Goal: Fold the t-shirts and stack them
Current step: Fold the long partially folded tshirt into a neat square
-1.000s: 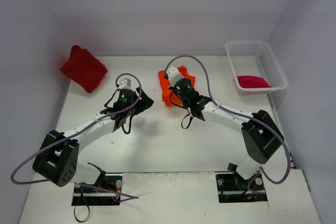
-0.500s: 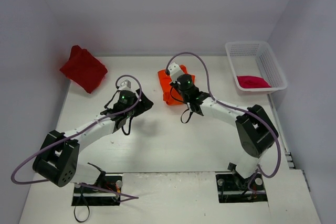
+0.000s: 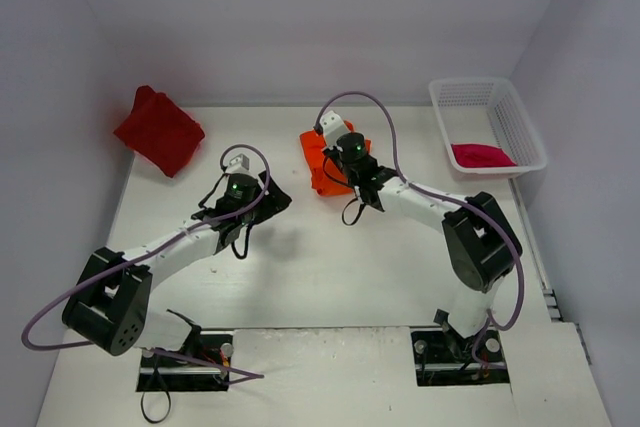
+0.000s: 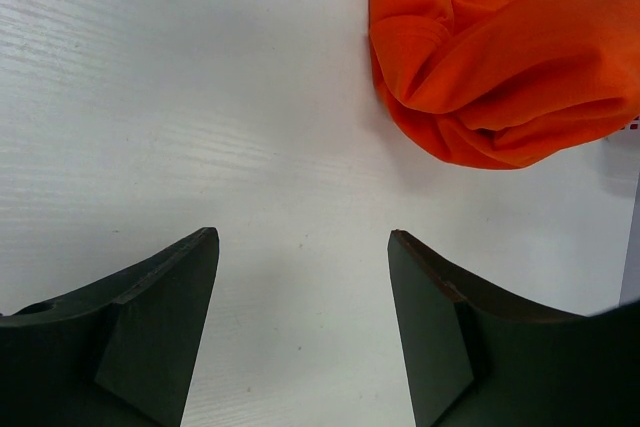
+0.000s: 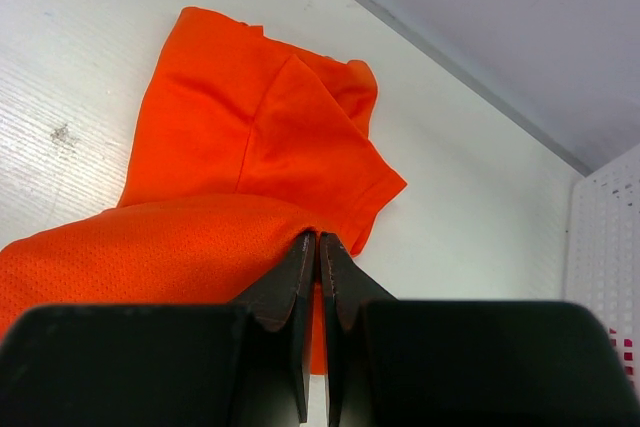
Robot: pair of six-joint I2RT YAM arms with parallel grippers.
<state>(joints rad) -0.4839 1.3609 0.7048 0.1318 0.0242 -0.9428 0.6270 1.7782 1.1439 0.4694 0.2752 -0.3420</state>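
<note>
The bright orange t-shirt (image 3: 318,165) lies bunched at the middle back of the table. My right gripper (image 3: 340,152) sits over it, shut on a fold of its cloth; in the right wrist view the gripper (image 5: 318,239) pinches the orange t-shirt (image 5: 250,137) at the tips. My left gripper (image 3: 276,195) is open just left of the orange heap. The left wrist view shows this gripper (image 4: 303,247) over bare table, with the orange t-shirt (image 4: 500,57) ahead to the right. A dark red t-shirt (image 3: 160,132) lies at the back left. A crimson-pink t-shirt (image 3: 482,155) rests in the basket.
A white mesh basket (image 3: 470,92) stands at the back right, and its wall (image 5: 605,247) shows at the right edge of the right wrist view. White walls close in the back and both sides. Purple cables loop above both wrists.
My right gripper has moved slightly back over the orange t-shirt, carrying the pinched cloth with it. The left arm has barely moved.
</note>
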